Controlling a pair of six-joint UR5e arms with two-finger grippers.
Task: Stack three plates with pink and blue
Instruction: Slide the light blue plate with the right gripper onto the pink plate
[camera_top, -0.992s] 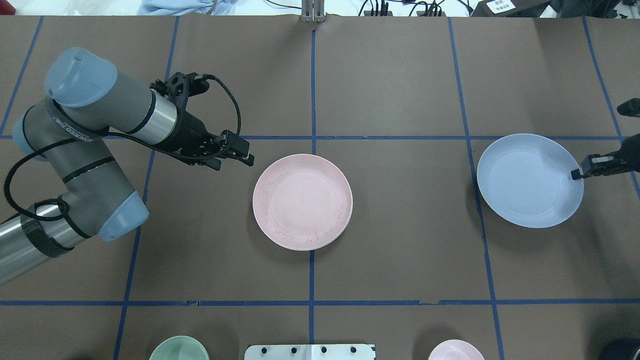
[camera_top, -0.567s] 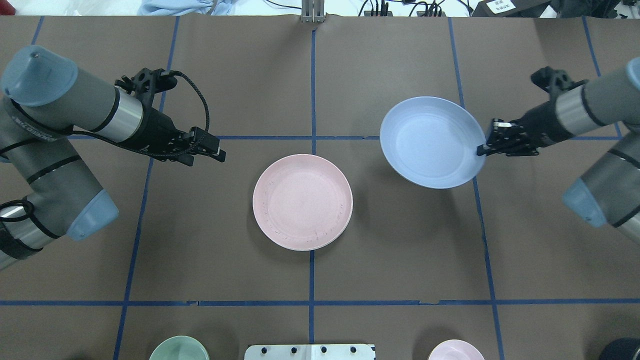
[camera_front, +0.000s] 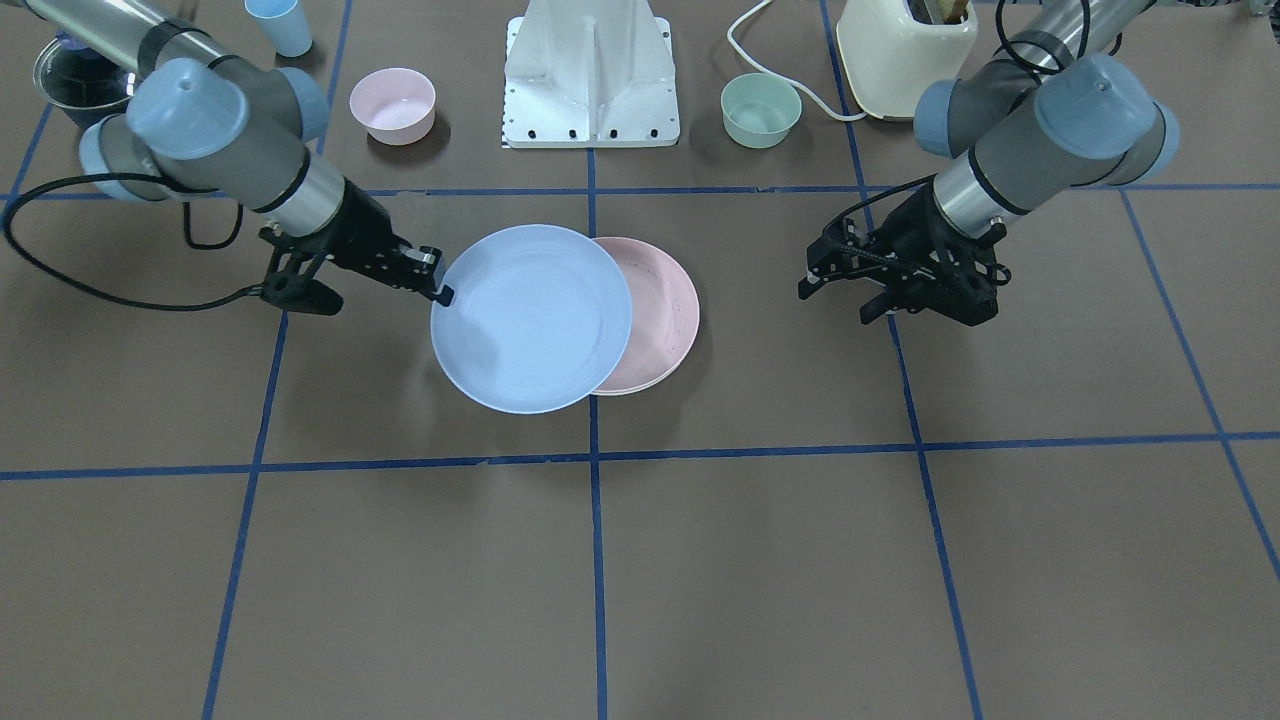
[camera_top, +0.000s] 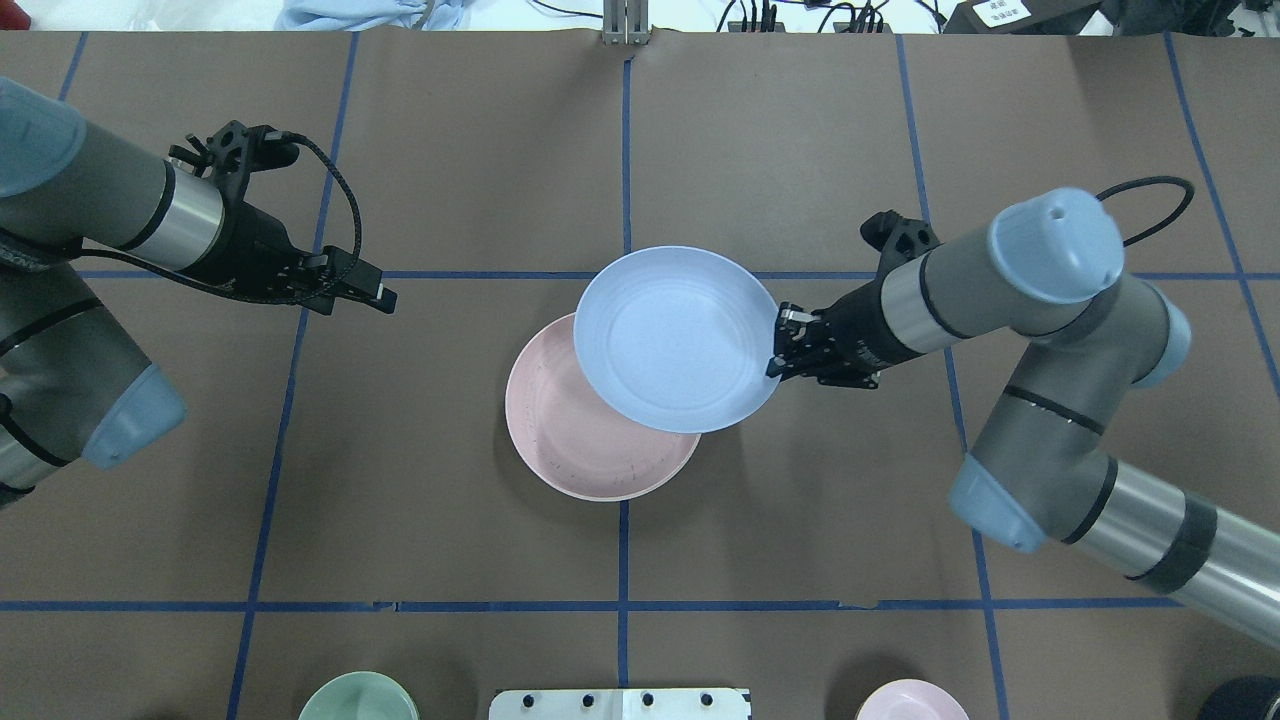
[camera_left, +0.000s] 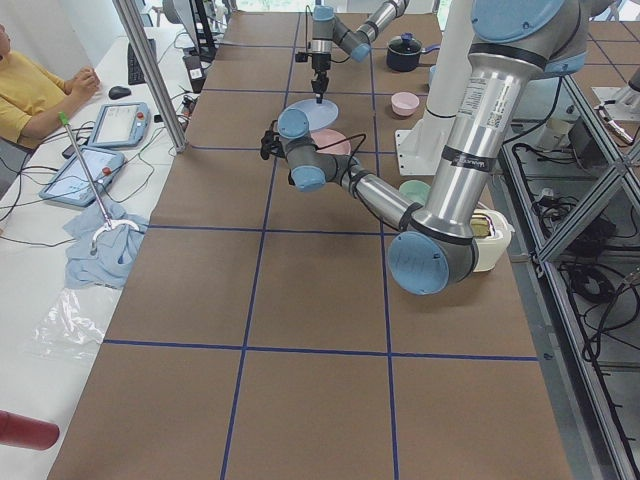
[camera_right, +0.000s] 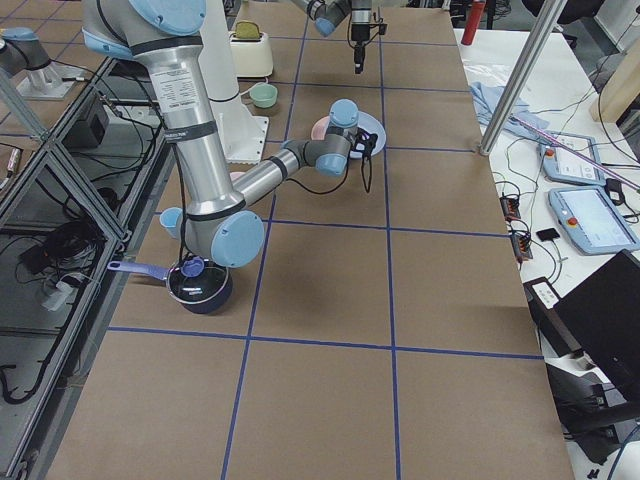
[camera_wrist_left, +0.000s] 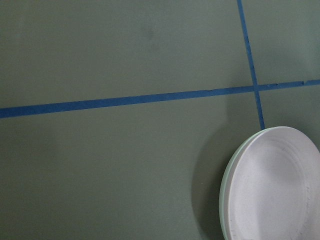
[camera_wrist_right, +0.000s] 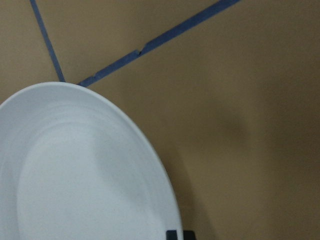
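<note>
Since the blue plate (camera_top: 678, 340) is thin matte plastic, I judge it light and stiff enough to hang from one edge without sagging, and unlikely to break if it lands a little hard. Its smooth rim is the only sensible hold, because the dish is far too wide for the jaws to span. The right gripper (camera_top: 775, 365) has it exactly there, the jaws pinching the rim on the side nearest that arm, and the right wrist view shows a dark fingertip at the plate's edge.

A hold this far from the middle lets the plate tilt or swivel, so I would expect a slow, level move to suit it best. The plate hangs in the air, over the far-right part of the pink plate (camera_top: 560, 440) and off centre from it. The pink plate rests on the table (camera_top: 800, 550) near its middle. In the left wrist view a second, paler rim (camera_wrist_left: 222, 197) shows under it, which I take for the cream plate.

The left gripper (camera_top: 380, 297) hovers well apart from the plates, holding nothing; its jaws are spread. By my reading, the blue plate has yet to be centred and lowered before release.
</note>
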